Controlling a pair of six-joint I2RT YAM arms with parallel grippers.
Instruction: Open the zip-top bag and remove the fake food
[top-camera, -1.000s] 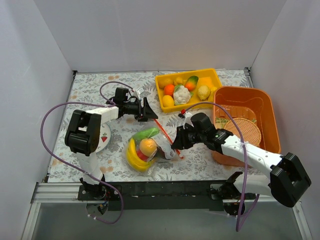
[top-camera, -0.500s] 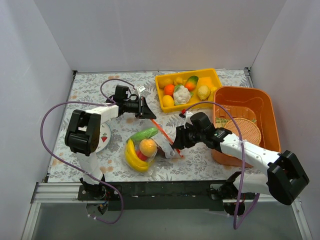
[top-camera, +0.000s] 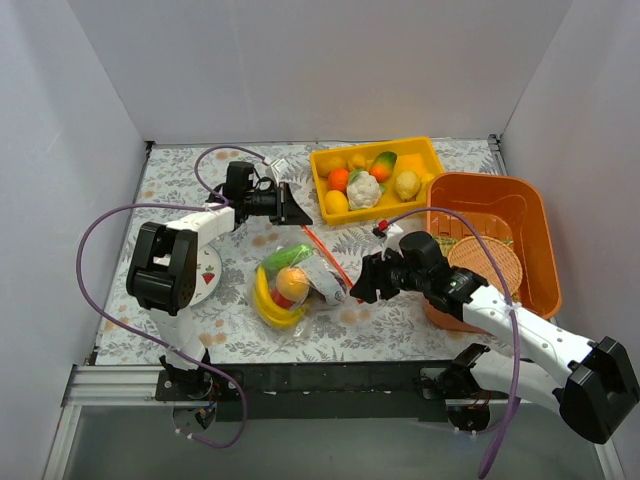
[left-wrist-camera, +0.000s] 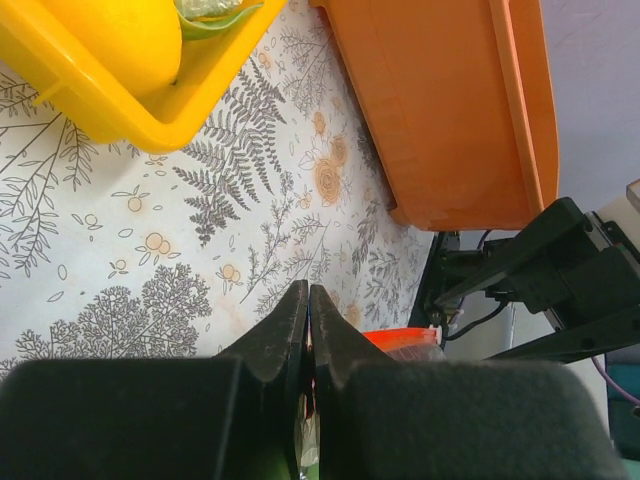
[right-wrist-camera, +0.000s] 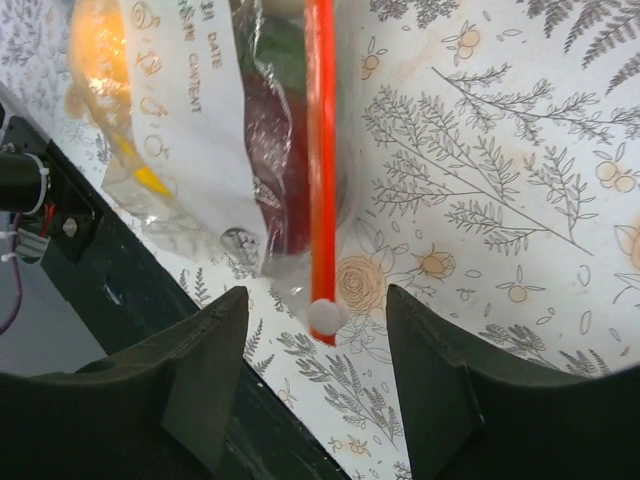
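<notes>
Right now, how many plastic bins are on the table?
2. A yellow tray of toy food at the back centre, and an orange tub to its right holding a woven basket. None seems hidden.

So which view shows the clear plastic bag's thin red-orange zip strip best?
The right wrist view: the thin red-orange zip strip runs large and sharp down the clear plastic bag. The top external view shows only a thin line; the left wrist view, only a small piece.
</notes>
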